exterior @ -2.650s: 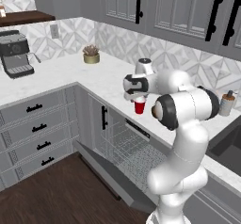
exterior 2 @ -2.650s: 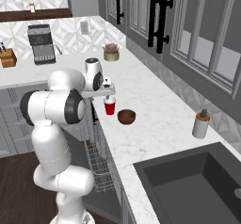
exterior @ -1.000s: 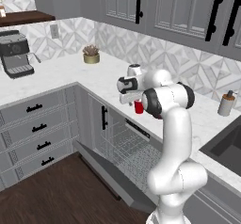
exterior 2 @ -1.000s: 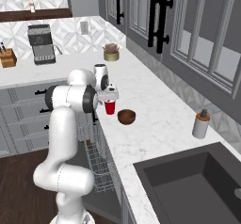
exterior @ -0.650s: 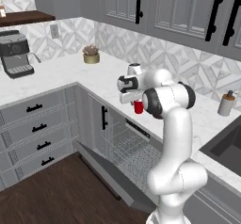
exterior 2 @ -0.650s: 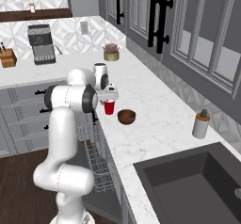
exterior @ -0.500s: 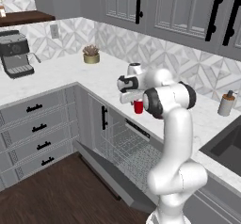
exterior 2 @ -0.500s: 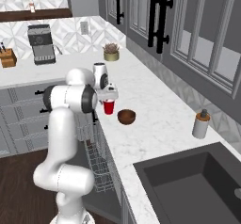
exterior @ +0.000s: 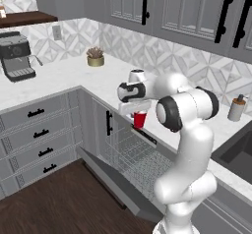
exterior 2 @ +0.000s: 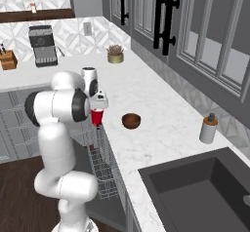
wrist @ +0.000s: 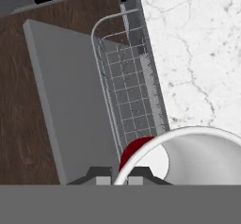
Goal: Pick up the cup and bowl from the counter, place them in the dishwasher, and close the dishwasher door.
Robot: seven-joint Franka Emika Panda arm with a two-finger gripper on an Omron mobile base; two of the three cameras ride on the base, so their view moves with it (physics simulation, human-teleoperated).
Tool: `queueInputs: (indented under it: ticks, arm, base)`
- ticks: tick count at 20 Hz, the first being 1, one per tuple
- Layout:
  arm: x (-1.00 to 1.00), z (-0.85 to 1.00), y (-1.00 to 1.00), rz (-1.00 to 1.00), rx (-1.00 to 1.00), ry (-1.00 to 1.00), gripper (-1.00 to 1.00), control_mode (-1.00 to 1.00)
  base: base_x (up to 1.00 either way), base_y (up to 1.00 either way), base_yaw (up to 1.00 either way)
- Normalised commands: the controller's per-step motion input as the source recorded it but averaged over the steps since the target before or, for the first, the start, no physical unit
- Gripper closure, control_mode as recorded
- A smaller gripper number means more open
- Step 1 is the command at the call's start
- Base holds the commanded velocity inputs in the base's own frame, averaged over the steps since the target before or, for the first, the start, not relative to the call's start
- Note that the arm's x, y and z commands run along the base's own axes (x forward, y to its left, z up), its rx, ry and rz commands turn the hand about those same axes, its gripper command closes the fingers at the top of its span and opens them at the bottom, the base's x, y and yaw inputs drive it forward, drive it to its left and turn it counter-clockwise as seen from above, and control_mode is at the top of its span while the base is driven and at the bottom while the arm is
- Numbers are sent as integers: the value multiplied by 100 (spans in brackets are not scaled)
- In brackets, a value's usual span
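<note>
The cup (exterior: 140, 119) sits clamped in my gripper (exterior: 134, 114), and over the last moments I've carried it off the counter (exterior 2: 161, 124) edge to hang above the dishwasher's wire rack (wrist: 127, 84), over the dropped door (exterior: 115, 183). That leaves lowering it in. The bowl (exterior 2: 131, 121) waits on the marble, near the edge, then the door needs closing

End effector (exterior: 139, 114) with cup (exterior: 140, 119) now sits off the bench (exterior 2: 146, 99) edge, above the dishwasher (exterior: 129, 152) rack; 2.6 s ago it was over the bench, nearer the bowl (exterior 2: 131, 121).
</note>
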Motion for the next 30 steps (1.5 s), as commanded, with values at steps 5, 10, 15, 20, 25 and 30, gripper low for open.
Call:
queueInputs:
  ticks: [5,10,15,20,25,30]
  arm:
    - [-80,-15,57,-8,1,0,100,-100]
    - [-4,-54,58,-19,-4,-2,100,-100]
    - [21,-49,18,-36,0,0,100,-100]
    - [33,-21,16,-45,-11,6,100,-100]
    - [44,-15,1,-39,-10,4,100,-100]
    - [47,-30,-9,-16,-7,-5,100,-100]
  base:
    - [0,0,0]
    - [0,0,0]
    - [0,0,0]
    - [0,0,0]
    - [0,0,0]
    - [0,0,0]
